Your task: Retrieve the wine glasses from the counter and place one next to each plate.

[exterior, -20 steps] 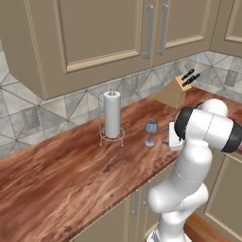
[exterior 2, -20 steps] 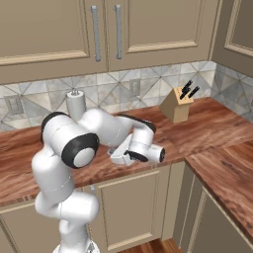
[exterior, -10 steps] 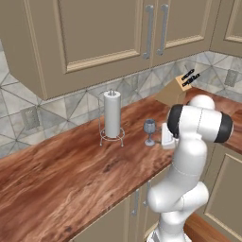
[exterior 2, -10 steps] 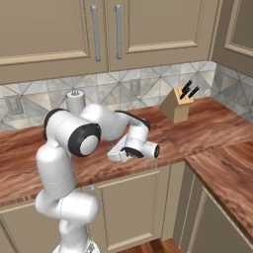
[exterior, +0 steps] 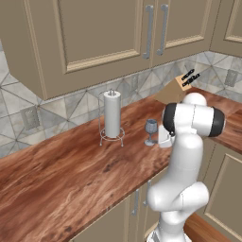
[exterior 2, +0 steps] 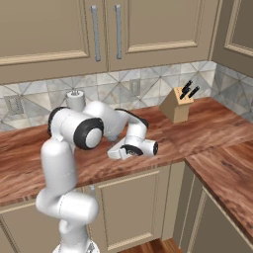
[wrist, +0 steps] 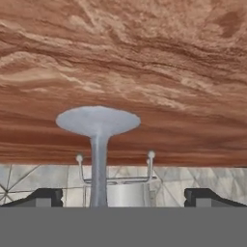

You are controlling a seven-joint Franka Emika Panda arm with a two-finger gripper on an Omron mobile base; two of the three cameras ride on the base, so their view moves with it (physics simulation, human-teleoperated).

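One grey-blue wine glass (exterior: 151,128) stands upright on the wood counter (exterior: 71,175), right of the paper-towel roll. My gripper (exterior: 161,137) is level with it, just to its right, lying sideways. The hand view is rolled upside down: the glass's disc foot (wrist: 98,120) rests on the counter above and the thin stem runs down between my fingertips (wrist: 48,195). My gripper (wrist: 123,195) is open, with the stem left of centre in the gap and touching neither finger. In the right base view my gripper (exterior 2: 111,154) sits low over the counter (exterior 2: 163,143). The second glass and the plates are out of view.
A white paper-towel roll (exterior: 112,115) on a wire stand (wrist: 116,179) is behind the glass, near the tiled backsplash. A knife block (exterior 2: 177,105) stands at the counter's right, where the worktop turns a corner. Beige cabinets hang above.
My hand has slid a little to the left along the counter, closer to the wine glass, and the elbow has swung with it. The glass has not moved.
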